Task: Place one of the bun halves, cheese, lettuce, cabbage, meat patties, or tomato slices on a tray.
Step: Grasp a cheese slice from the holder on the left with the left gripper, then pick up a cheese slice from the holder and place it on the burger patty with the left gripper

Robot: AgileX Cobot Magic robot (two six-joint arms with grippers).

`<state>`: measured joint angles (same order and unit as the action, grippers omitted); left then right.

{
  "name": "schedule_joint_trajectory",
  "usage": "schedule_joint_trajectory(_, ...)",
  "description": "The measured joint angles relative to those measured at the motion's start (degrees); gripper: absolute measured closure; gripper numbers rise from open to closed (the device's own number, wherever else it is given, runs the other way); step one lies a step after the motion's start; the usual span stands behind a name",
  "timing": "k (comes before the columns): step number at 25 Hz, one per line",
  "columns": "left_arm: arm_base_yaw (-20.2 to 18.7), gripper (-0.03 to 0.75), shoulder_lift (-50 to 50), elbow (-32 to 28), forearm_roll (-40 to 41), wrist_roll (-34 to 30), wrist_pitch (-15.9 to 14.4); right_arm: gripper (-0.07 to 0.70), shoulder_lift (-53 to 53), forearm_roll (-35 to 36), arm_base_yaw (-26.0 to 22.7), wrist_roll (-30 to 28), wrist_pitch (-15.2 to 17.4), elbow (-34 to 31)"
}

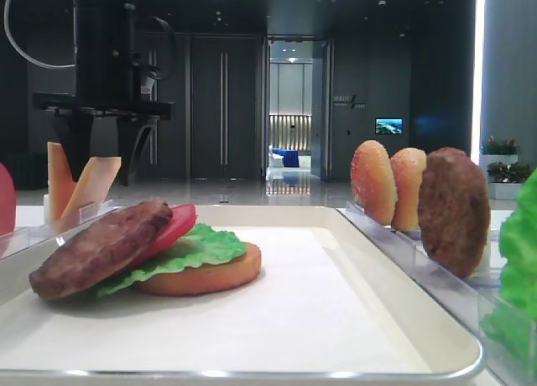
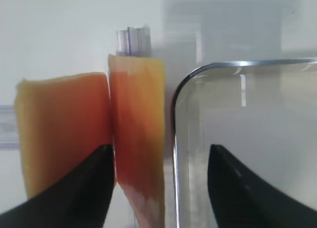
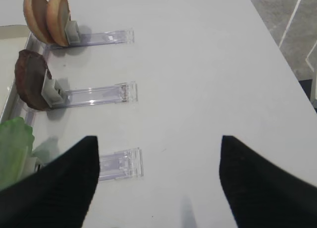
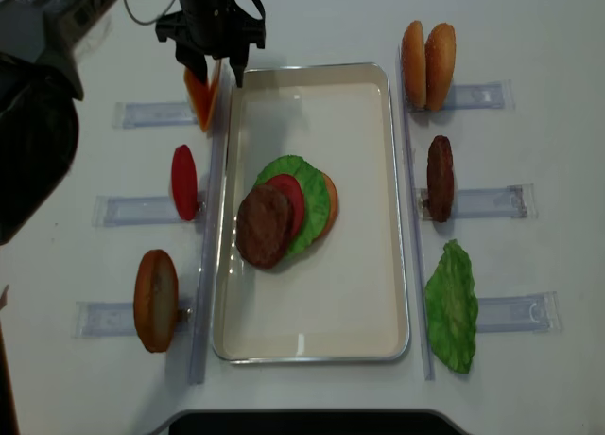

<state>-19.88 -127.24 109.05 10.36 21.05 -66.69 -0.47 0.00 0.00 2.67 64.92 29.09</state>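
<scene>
Two pale orange cheese slices point(image 4: 201, 99) stand in a clear rack just left of the tray's point(image 4: 402, 217) far left corner. My left gripper point(image 4: 216, 76) is down around the right one, closing. In the left wrist view the right cheese slice point(image 2: 138, 119) and the tray rim point(image 2: 174, 139) lie between its fingers, and the left slice point(image 2: 59, 134) is outside the left finger point(image 2: 74, 193). On the tray a patty point(image 4: 263, 227), tomato slice point(image 4: 291, 200), lettuce point(image 4: 312, 194) and flat bun point(image 4: 330, 203) overlap. My right gripper point(image 3: 158, 183) is open over bare table.
Clear racks line both sides of the tray. On the left stand a tomato slice point(image 4: 183, 182) and a bun point(image 4: 156, 300). On the right stand two bun halves point(image 4: 427, 52), a patty point(image 4: 440, 178) and a lettuce leaf point(image 4: 452, 307).
</scene>
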Motion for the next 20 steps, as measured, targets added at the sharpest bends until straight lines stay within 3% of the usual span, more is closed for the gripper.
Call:
schedule_joint_trajectory(2,0.0,0.361,-0.3,0.0,0.3,-0.4,-0.2,0.145,0.0,0.0,0.0,0.0,0.0,0.0)
schedule_joint_trajectory(5,0.0,0.58,-0.3,0.0,1.1,-2.1,-1.9,0.145,0.0,0.0,0.0,0.0,0.0,0.0)
schedule_joint_trajectory(7,0.0,0.664,-0.2,0.0,1.7,-3.0,-2.4,0.145,0.0,0.0,0.0,0.0,0.0,0.0)
schedule_joint_trajectory(20,0.0,0.685,10.9,0.0,-4.3,-2.6,-3.3,0.145,0.0,0.0,0.0,0.0,0.0,0.0)
